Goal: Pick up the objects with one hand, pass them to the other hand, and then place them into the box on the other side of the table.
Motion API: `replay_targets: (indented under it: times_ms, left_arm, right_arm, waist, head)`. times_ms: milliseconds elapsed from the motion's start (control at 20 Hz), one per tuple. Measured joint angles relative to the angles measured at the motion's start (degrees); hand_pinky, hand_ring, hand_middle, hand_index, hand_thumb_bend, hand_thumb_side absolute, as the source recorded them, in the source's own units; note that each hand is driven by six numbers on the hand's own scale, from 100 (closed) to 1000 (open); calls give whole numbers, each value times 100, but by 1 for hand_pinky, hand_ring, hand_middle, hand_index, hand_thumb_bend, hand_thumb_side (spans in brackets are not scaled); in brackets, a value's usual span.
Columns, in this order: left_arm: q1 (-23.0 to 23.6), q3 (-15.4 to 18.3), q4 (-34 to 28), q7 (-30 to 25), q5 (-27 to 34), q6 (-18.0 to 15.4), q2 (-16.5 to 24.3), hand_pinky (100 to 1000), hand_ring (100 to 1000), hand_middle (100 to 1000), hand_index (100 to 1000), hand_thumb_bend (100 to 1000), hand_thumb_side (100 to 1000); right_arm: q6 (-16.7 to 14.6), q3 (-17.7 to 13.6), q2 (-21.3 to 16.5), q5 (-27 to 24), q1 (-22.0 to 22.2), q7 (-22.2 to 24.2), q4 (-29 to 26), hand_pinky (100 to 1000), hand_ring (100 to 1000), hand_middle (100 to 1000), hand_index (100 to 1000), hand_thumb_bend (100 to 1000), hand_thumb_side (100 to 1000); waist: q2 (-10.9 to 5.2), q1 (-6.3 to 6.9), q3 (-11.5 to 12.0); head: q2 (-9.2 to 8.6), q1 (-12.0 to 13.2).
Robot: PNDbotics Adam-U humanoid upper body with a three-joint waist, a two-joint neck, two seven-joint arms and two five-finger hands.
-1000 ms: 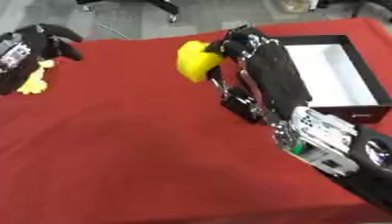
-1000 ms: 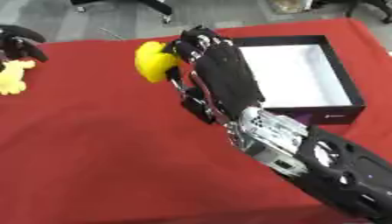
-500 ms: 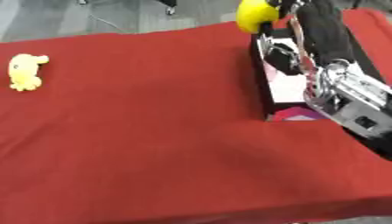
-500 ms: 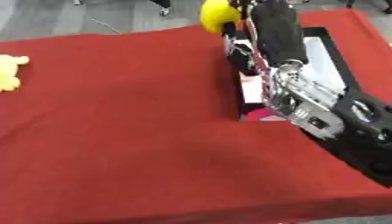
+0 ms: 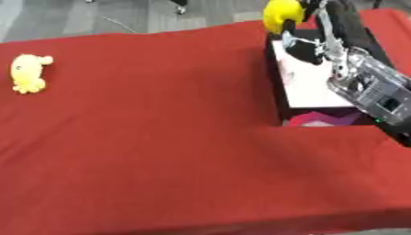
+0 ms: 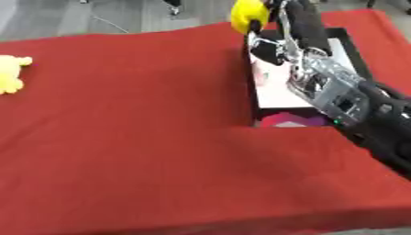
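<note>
One yellow toy (image 5: 29, 72) lies far from the box (image 5: 277, 78).

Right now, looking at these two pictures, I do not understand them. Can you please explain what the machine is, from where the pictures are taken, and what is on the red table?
Both pictures come from one stereo camera in a humanoid robot's head, looking down; they show the same moment from its left and right eye. The black and silver arm entering from the right is the robot's right arm. Its right hand holds a yellow object above the far edge of a black box with a white inside. The box stands on the right side of a table with a red cloth. A second yellow toy lies near the left edge. The robot's left hand does not show.
</note>
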Motion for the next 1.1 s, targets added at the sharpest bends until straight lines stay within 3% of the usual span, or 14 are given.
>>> replay_targets:
  times_ms: [50,650,950,1050,1100]
  left_arm:
    - [22,16,-28,3,-8,22,-10,735,641,728,819,100,655]
    - [163,97,-169,0,-38,116,-58,736,640,727,822,100,663]
    - [216,114,-199,-26,-47,142,-60,735,640,727,822,100,666]
    - [222,128,-204,-36,-58,151,-60,736,640,728,823,100,667]
    - [225,130,-206,-39,-66,155,-61,736,640,727,823,100,667]
  right_arm:
    - [-23,-5,0,-110,-9,-23,139,280,963,515,502,100,212]
    - [-60,-252,15,-661,-75,-60,1524,271,983,519,506,100,210]
    - [-61,-459,15,-828,-39,-61,1876,270,995,523,518,100,217]
    - [-62,-518,15,-894,-14,-62,1945,273,1000,530,564,100,208]
    - [-62,-547,14,-936,12,-62,1985,279,1000,538,641,100,190]
  waist:
    - [0,-3,11]
    - [0,-27,75]
    - [0,-60,75]
    - [0,-63,74]
    - [0,-63,73]
  head:
    - [0,0]
    - [1,-16]
    - [1,1]
    - [1,11]
    - [1,14]
